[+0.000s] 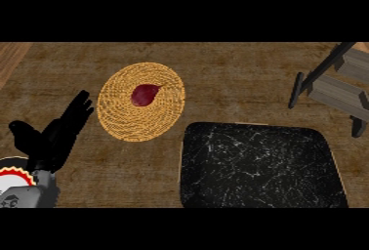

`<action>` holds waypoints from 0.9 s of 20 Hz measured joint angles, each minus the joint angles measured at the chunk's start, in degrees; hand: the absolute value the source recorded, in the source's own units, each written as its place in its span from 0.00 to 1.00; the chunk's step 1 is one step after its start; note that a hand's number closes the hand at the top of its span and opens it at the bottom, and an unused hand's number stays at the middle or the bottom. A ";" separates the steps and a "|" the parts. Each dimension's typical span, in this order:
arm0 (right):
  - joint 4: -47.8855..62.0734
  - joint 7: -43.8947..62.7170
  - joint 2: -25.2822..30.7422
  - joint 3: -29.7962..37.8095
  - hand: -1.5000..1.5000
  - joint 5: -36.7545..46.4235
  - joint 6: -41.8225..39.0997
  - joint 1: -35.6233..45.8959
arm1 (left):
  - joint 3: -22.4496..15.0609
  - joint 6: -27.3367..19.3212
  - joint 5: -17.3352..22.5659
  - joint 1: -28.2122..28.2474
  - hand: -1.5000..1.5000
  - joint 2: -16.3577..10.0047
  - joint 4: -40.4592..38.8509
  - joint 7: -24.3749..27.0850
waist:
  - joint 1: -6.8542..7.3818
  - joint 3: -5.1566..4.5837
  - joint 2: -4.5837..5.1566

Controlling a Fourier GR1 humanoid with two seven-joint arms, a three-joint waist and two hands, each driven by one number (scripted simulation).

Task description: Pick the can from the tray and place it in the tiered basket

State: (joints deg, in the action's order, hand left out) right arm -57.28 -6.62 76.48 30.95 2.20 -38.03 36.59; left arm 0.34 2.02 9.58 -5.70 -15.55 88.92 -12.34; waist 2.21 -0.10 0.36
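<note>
Left hand (57,134) is showing at 9 o'clock of the view, fingers straight and spread, pointing up toward 1 o'clock, thumb sticking out to the left, gripping nothing. Right hand isn't showing anywhere, so the left is the only hand to judge from. Black marbled tray (259,166) is sitting at 5 o'clock and no can is standing on it. A plate is poking in at the left edge, at 8 o'clock of the view and 7 o'clock from the left hand, just beside the wrist and behind the fingers, not in front of them. It's showing a round face with a red-and-white scalloped rim, and the frame is cutting most of it off. The grey patch under it is the forearm. Can't tell whether it's touching the arm. Tiered basket (338,88), grey slats on a dark frame, is sitting at 2 o'clock, well apart from the hand, with the tray and a woven round mat (122,122) lying between. A dark red fruit-like item (146,94) is resting on the mat. My read is that the coming move is hinging on getting the can to the basket at 2 o'clock, and the unseen right hand may be the better placed one.
</note>
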 measured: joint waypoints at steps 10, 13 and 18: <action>-3.93 15.60 -7.18 -12.42 1.00 -0.71 3.45 14.08 | 0.70 -0.09 -0.63 0.31 0.50 0.42 1.70 -1.70 | -0.65 -0.01 -0.17; -4.05 19.17 -9.57 -15.10 1.00 0.33 4.40 16.90 | 0.99 0.22 -0.82 1.30 0.50 0.64 1.70 -0.95 | -0.79 0.00 -0.19; -1.73 19.68 -13.05 -18.24 1.00 3.46 5.78 19.97 | 1.37 0.26 -1.39 1.06 0.50 1.26 0.91 -0.42 | -1.06 0.04 -0.18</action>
State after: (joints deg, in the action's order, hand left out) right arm -59.01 13.06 63.43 12.71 5.67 -32.25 56.56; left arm 1.72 2.27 8.19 -4.64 -14.29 89.83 -12.76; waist 1.15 -0.06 0.18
